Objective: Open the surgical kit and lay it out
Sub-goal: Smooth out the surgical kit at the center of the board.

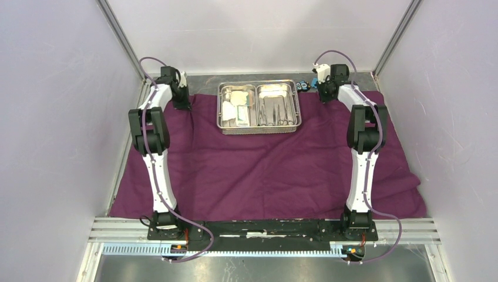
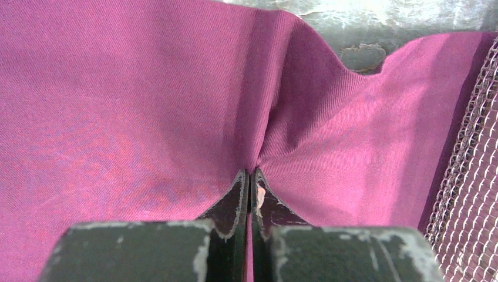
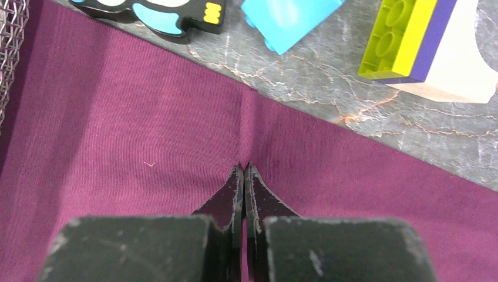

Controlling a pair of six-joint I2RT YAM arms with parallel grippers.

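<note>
Left side first: the left pincer (image 2: 251, 173) is down near the far-left corner of the bench, jaws fully closed, with a ridge of cloth (image 1: 264, 170) gathered right into its tips. The tray (image 1: 221, 108) has its mesh wall just beside that grip.

Middle: the tray sits on the cloth at the far edge. It holds a white packet and gauze (image 1: 238, 108) in the left compartment and steel instruments (image 1: 277, 110) in the right, and nothing is out yet.

Over to the right: the right pincer (image 3: 243, 167) is closed too, and a thin crease running into its tips suggests it has cloth pinched near the far edge.

This looks like the spreading step. The cloth is open across the bench, with the far edge held in two places for a last tug. The near-right corner looks rumpled.

Next, I'd say, is a gentle outward pull, then both let go and lift clear before going for the tray.

Watch the tray, because it rides on the cloth and a hard pull would drag it. Just past the cloth's far edge, on bare bench by the right pincer, lie a blue block (image 3: 293, 20), a yellow-green block (image 3: 399, 38) and a black-and-blue toy (image 3: 164, 14).
</note>
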